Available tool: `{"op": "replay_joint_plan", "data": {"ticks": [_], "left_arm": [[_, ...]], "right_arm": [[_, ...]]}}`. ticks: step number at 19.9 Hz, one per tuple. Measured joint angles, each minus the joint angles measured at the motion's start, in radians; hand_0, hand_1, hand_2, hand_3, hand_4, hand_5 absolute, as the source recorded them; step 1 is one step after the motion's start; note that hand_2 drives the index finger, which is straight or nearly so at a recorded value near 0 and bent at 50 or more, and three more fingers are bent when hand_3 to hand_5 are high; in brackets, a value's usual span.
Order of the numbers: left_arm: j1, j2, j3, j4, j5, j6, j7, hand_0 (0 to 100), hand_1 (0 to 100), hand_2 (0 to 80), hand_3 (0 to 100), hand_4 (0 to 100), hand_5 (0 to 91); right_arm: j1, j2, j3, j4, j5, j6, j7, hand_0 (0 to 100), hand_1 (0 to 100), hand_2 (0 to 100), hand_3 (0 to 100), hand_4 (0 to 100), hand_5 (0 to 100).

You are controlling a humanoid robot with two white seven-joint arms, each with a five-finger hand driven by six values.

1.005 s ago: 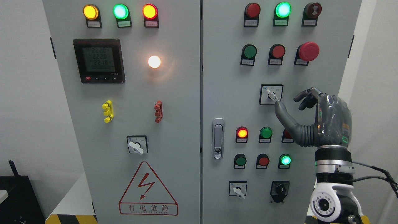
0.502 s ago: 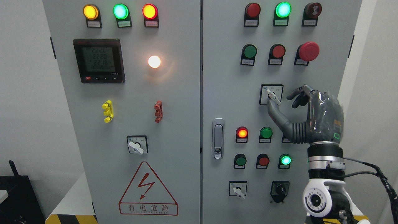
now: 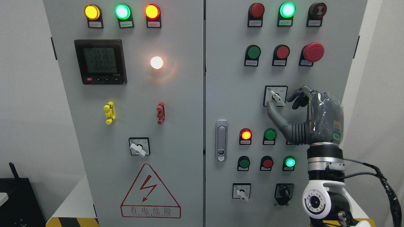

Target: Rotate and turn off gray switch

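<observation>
Right hand point(image 3: 311, 116) raised upright before the right cabinet door point(image 3: 230, 94), thumb and curled fingers spread either side of the gray switch point(image 3: 276, 97); nothing is gripped.

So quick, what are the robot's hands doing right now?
Right hand: open, thumb and fingers either side of the gray switch, not clearly gripping it.
Left hand: not in the picture.

Dark grey hand point(image 3: 311, 115); white switch lever point(image 3: 277, 97); light grey cabinet point(image 3: 186, 126).
</observation>
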Motion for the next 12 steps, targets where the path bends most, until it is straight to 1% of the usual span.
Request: {"op": "replay_joint_plan", "data": {"ticks": [4,6,9,12], "left_arm": [[0.000,0.000,0.000,0.000,0.000,0.000,0.000,12,39,0.0,0,0,0.0],[0.000,0.000,0.000,0.000,0.000,0.000,0.000,12,39,0.0,0,0,0.0],[0.000,0.000,0.000,0.000,0.000,0.000,0.000,12,39,0.0,0,0,0.0],[0.000,0.000,0.000,0.000,0.000,0.000,0.000,12,39,0.0,0,0,0.0]], "right_arm": [[-0.004,0.002,0.002,0.003,0.001,0.002,0.000,12,38,58,77,74,90],[-0.006,0.003,0.004,0.005,0.001,0.004,0.000,17,37,59,78,74,90],[-0.007,0.004,0.005,0.008,0.001,0.008,-0.003,21,36,59,78,74,90],[-0.008,0.005,0.006,0.011,0.001,0.009,-0.003,22,37,60,78,74,90]]}}
